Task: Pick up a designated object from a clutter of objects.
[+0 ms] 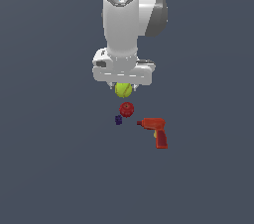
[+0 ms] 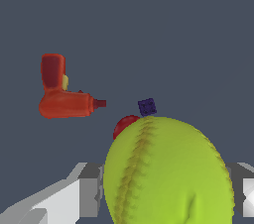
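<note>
The yellow-green tennis ball (image 1: pixel 123 89) with a stitched seam sits between my gripper's (image 1: pixel 123 87) two fingers, directly under the white hand. In the wrist view the ball (image 2: pixel 168 173) fills the space between the grey fingers (image 2: pixel 89 196), which press against both of its sides. The gripper is shut on the ball. I cannot tell whether the ball still touches the floor. The rest of the clutter lies just in front: a red apple-like ball (image 1: pixel 127 109), a tiny dark purple lump (image 1: pixel 118 119) and a red pistol-shaped drill (image 1: pixel 155 131).
In the wrist view the red ball (image 2: pixel 124 125) is partly hidden behind the tennis ball, the purple lump (image 2: pixel 147 106) lies beyond it, and the drill (image 2: pixel 62 96) lies apart to the side. All of them rest on a plain dark grey floor (image 1: pixel 49 168).
</note>
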{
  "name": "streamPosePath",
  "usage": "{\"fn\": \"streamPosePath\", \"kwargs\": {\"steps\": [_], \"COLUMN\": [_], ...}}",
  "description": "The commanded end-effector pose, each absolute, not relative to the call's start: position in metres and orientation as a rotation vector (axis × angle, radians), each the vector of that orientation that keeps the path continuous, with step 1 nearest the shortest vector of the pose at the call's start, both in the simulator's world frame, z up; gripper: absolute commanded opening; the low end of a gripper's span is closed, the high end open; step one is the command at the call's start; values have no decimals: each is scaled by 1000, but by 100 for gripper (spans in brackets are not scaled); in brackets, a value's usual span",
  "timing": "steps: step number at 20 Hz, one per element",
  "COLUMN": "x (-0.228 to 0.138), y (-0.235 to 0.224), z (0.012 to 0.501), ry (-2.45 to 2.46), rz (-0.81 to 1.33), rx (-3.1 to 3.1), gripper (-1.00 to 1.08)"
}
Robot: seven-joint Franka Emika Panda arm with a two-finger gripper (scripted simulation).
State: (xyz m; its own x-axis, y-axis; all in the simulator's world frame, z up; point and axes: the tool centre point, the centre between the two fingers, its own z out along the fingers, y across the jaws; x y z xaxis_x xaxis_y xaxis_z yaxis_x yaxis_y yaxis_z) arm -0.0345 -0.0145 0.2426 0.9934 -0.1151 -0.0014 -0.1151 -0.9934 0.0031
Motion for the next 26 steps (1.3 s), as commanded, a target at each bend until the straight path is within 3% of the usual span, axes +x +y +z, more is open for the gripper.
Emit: {"fn": "streamPosePath", "kwargs": {"steps": [1, 15, 26], "x": [-45, -94, -107], "y": [8, 125, 167], "z": [264, 368, 406], "ry": [-181, -180, -181], "rz": [0, 0, 0], "rx": [3132, 3132, 3136], "gripper": [-100, -100, -100]}}
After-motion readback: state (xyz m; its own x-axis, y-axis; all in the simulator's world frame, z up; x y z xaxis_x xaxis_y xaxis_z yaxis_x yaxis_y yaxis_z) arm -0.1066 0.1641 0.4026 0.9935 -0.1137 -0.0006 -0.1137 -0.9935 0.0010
